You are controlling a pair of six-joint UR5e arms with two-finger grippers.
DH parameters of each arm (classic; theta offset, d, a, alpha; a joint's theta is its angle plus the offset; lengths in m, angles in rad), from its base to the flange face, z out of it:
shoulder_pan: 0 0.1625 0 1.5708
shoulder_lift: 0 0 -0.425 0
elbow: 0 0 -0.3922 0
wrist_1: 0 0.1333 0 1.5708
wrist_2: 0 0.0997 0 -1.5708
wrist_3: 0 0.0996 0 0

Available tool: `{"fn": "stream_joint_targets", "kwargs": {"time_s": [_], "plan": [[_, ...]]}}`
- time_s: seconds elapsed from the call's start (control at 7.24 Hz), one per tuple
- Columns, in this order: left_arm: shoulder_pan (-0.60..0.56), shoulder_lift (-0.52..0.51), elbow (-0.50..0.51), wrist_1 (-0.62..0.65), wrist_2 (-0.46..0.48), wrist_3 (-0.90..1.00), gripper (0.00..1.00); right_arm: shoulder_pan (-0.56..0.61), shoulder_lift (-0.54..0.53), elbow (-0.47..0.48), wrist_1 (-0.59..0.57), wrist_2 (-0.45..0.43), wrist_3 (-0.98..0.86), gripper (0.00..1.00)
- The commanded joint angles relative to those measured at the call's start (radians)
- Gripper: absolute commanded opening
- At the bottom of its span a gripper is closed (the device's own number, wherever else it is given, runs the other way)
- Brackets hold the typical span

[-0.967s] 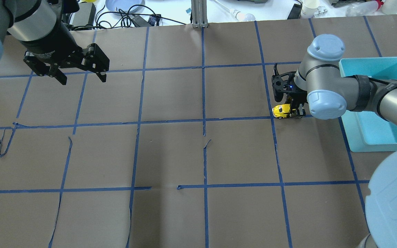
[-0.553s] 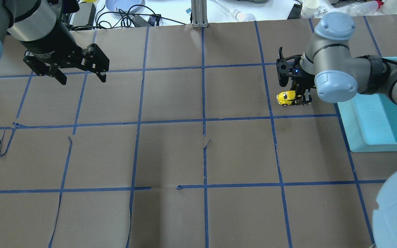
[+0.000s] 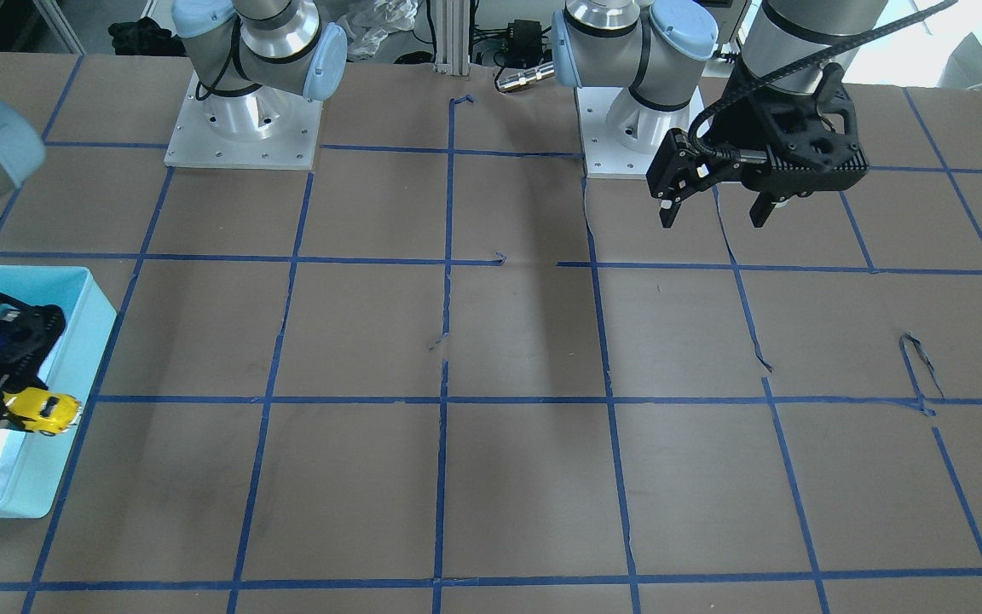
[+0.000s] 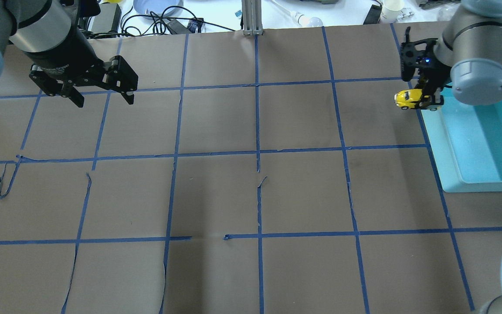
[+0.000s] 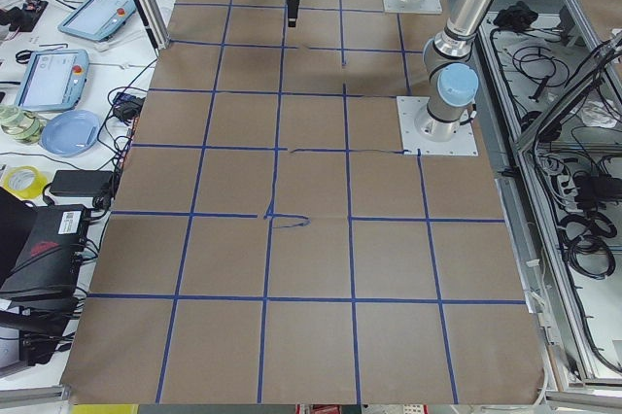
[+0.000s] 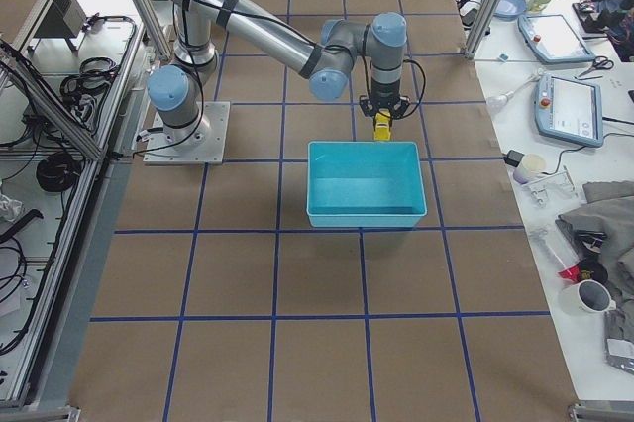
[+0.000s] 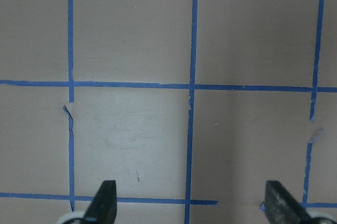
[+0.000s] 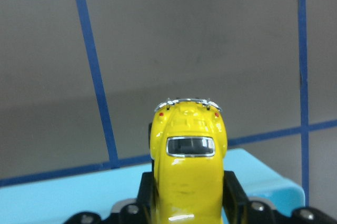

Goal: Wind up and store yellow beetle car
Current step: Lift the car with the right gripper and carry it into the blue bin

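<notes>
**Storing step.** The right gripper (image 4: 429,100), its jaws closed on the flanks of the yellow beetle car (image 8: 187,145), holds it clear of the table at the 11 o'clock corner of the blue bin (image 4: 440,150). In the overhead view the nose points toward 3 o'clock. It probably overhangs the rim, though the angle leaves this uncertain. The left gripper (image 4: 103,100) hangs wide open and empty at 10 o'clock. Good practice is to carry the car toward 4 o'clock until it is wholly above the bin floor, lower it, then release.
</notes>
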Motion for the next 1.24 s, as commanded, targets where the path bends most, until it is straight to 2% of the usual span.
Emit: {"fn": "stream_joint_targets", "kwargs": {"time_s": [0.0,0.28,0.55,0.83,1.11], "plan": [[0.0,0.001,0.0,0.0,0.0,0.002,1.0,-0.18,0.012,0.003,-0.005,0.077,-0.282,0.0],[0.0,0.001,0.001,0.0,0.0,0.002,1.0,-0.279,0.045,0.023,-0.006,0.127,-0.427,0.0],[0.0,0.001,0.0,0.0,0.0,0.002,1.0,-0.282,0.071,0.052,-0.006,0.116,-0.484,0.0],[0.0,0.001,0.001,0.0,0.0,0.002,1.0,-0.282,0.086,0.128,-0.118,0.092,-0.49,0.0],[0.0,0.001,0.0,0.0,0.0,0.002,1.0,-0.282,0.121,0.141,-0.15,0.092,-0.489,0.0]]}}
